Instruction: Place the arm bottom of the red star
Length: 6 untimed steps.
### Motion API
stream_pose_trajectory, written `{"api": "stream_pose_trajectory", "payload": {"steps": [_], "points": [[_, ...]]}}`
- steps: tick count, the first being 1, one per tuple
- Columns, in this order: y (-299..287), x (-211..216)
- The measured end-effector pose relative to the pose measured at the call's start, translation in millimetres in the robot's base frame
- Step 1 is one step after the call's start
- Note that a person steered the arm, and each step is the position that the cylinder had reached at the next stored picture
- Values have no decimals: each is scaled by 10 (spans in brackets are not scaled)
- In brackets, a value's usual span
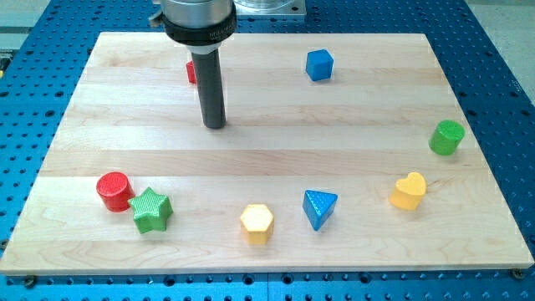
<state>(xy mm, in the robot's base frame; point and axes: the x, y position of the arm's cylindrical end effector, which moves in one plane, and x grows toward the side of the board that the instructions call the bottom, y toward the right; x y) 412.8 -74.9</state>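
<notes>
The dark rod is seen standing upright over the wooden board [351,100], and my tip [215,126] is set down on bare wood in the upper left part of the board, touching no block; as a plain rod it has nothing that opens or closes, and nothing is held by it. A red block [191,72] is seen just up and to the view's left of my tip, mostly hidden behind the rod, so that only a small red edge is shown and its shape cannot be made out; whether this is the red star cannot be told. It lies close beside the rod, though contact cannot be judged. A blue cube [319,64] is placed up and to the view's right of my tip, well apart from it. Far to the view's right and slightly lower a green cylinder [447,137] is found near the board's edge, and below that a yellow heart [409,191]. Toward the view's bottom, right of my tip, a blue triangle [319,207] and a yellow hexagon [257,223] are set near each other. Down and to the view's left of my tip, a red cylinder [114,191] and a green star [151,210] are seen touching.
</notes>
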Motion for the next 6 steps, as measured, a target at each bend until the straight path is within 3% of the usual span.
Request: {"api": "stream_pose_trajectory", "payload": {"steps": [1,6], "points": [[-34,88],[-220,-536]]}}
